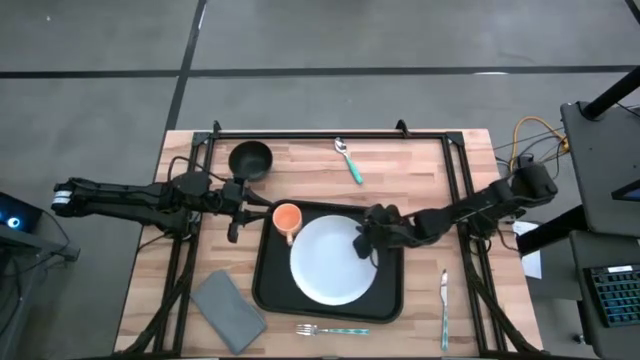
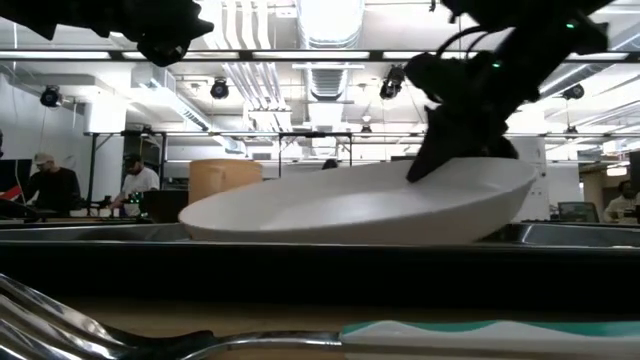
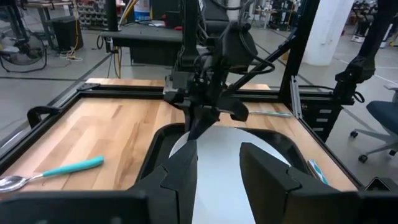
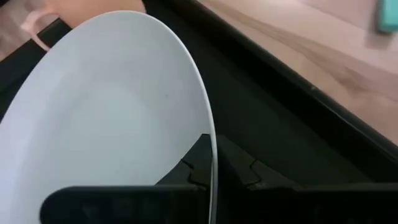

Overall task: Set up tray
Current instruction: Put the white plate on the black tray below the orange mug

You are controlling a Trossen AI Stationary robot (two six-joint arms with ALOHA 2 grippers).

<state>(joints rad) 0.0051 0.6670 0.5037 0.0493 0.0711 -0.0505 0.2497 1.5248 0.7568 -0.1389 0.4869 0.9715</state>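
The large black tray (image 1: pixel 268 290) lies mid-table. On it are a white plate (image 1: pixel 325 265) and, in the tray's far-left corner, an orange cup (image 1: pixel 287 217). My right gripper (image 1: pixel 366 243) is shut on the plate's rim on the side toward the table's right. In the low view the plate (image 2: pixel 350 205) is tilted, with its left edge on the tray (image 2: pixel 90 232). My left gripper (image 1: pixel 252 212) waits open just left of the cup. In the left wrist view its fingers (image 3: pixel 217 152) frame only the plate (image 3: pixel 217 180), and the cup is hidden. My right gripper pinches the plate's rim (image 4: pixel 212 140) on the side toward the table's right, one finger (image 4: pixel 198 163) on the upper face and the other (image 4: pixel 252 174) under it. It comes slanting down from the table's right. That side is lifted (image 2: pixel 500 185); the opposite edge (image 2: pixel 195 215) rests on the tray.
A black bowl (image 1: pixel 250 159) and a teal-handled spoon (image 1: pixel 349 160) lie near the far edge. A grey folded napkin (image 1: pixel 229 311) is at the near left, a fork (image 1: pixel 332 329) in front of the tray and a knife (image 1: pixel 444 303) to its right. People sit in the room behind (image 2: pixel 50 185).
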